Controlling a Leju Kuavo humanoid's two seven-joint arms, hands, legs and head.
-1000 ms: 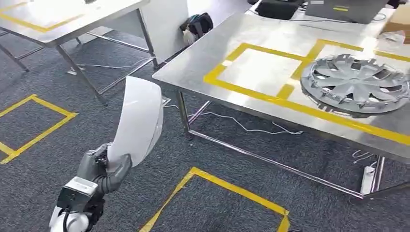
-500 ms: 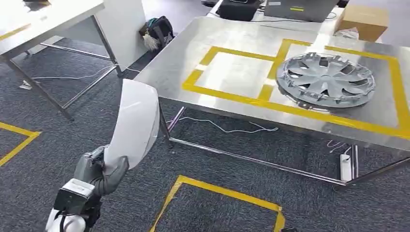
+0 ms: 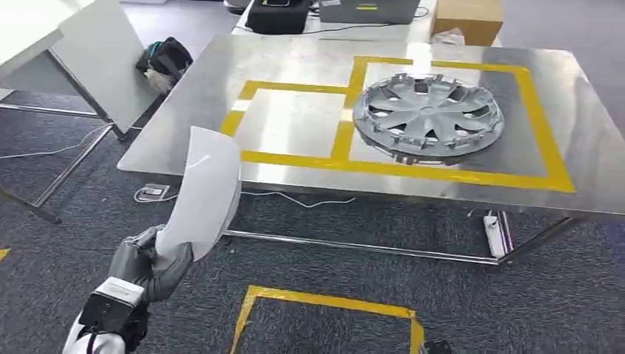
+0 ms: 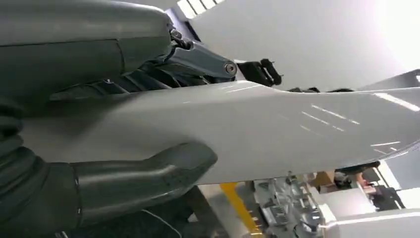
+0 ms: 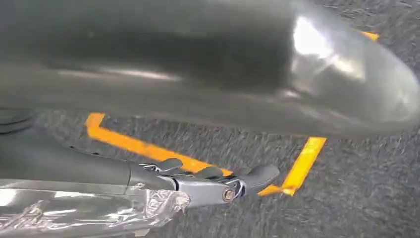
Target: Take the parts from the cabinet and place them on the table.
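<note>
Compared with one second ago, my view has turned to face the bench (image 3: 184, 140) squarely. My left hand (image 3: 151, 258) grasps the white part (image 3: 206, 192) by its lower end, upright, away from my body. Right hand (image 5: 218, 183) hangs, fingers curled, holding nothing.

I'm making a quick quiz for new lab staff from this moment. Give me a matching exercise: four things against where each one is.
Things:
1. white panel
2. hubcap
3. cardboard box
4. dark bag

Places:
A. on the carpet by the table's far left corner
B. held by the left hand
C. inside a yellow-taped square on the table
D. beyond the table's far edge

Pairs: 1-B, 2-C, 3-D, 4-A
</note>
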